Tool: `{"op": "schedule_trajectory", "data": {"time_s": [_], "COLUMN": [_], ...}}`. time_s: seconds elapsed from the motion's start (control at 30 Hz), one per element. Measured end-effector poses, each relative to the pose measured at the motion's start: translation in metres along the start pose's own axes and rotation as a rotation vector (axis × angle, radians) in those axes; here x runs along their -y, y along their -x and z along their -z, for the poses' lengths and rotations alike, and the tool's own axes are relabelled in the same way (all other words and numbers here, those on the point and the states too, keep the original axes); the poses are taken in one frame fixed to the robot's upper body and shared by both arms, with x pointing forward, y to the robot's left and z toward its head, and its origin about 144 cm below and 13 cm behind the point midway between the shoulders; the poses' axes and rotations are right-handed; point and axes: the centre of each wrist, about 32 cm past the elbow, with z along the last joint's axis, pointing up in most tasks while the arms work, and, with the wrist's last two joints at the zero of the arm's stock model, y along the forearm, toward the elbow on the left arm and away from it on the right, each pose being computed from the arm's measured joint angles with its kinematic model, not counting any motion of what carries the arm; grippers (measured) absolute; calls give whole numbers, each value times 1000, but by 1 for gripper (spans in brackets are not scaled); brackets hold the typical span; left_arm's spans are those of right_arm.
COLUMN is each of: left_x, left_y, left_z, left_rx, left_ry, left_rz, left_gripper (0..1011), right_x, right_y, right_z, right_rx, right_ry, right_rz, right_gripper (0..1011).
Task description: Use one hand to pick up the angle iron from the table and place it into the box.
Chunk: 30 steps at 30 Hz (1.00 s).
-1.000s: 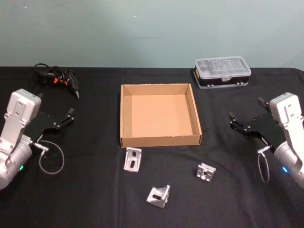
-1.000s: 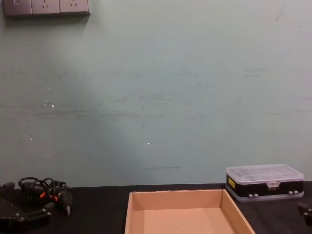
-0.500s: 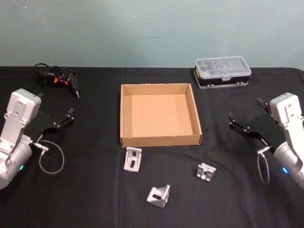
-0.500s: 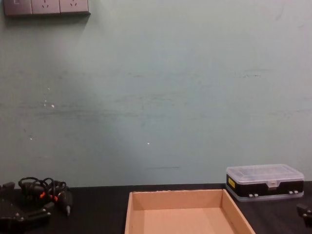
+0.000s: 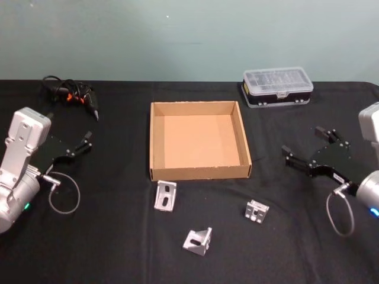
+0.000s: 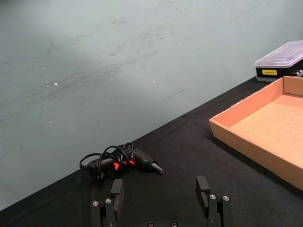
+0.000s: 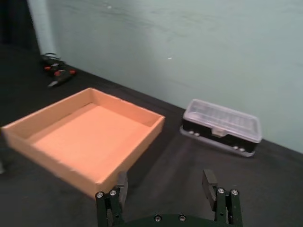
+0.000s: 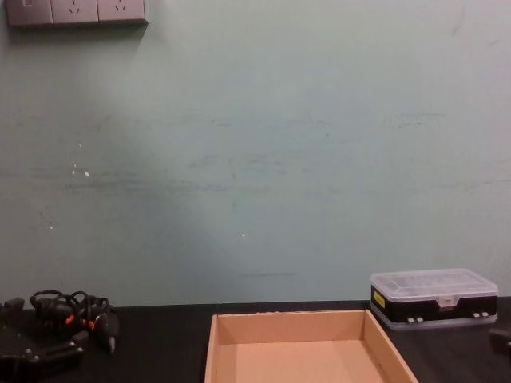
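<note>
Starting nearest the robot, the head view shows three angle irons lying on the table, all outside the box. The nearest angle iron lies well in front of the box's front wall. The second angle iron lies just in front of the box's front left corner. The third angle iron lies near the front right corner. All three lie apart from each other and from both grippers.

The left gripper sits at the table's left side, level with the box, fingers spread and holding nothing. The left wrist view shows the left gripper wide open, with a cable bundle beyond it.

The right gripper sits at the table's right side, also spread and empty. The right wrist view shows the right gripper open, aimed between the box and the plastic case.

At the far edge, the chest view adds a side view of the box, the plastic case and wall sockets above.
</note>
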Motion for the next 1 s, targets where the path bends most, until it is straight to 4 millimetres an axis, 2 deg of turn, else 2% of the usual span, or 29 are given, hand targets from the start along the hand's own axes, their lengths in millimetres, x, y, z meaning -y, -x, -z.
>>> {"op": "schedule_trajectory", "data": {"time_s": [0.33, 0.53, 0.77, 1.0], "left_x": [0, 0, 0, 0], "left_y": [0, 0, 0, 0], "left_z": [0, 0, 0, 0], "left_rx": [0, 0, 0, 0], "left_ry": [0, 0, 0, 0], "left_rz": [0, 0, 0, 0], "left_gripper": [1000, 1000, 1000, 1000], "right_x": [21, 24, 19, 12], "right_y": [-10, -3, 10, 20], "right_z": [-36, -49, -49, -38], "right_rx": [-20, 16, 72, 97], "right_ry": [114, 187, 257, 307], "right_rz": [-210, -345, -429, -451], "right_gripper": [1003, 1003, 1003, 1003]}}
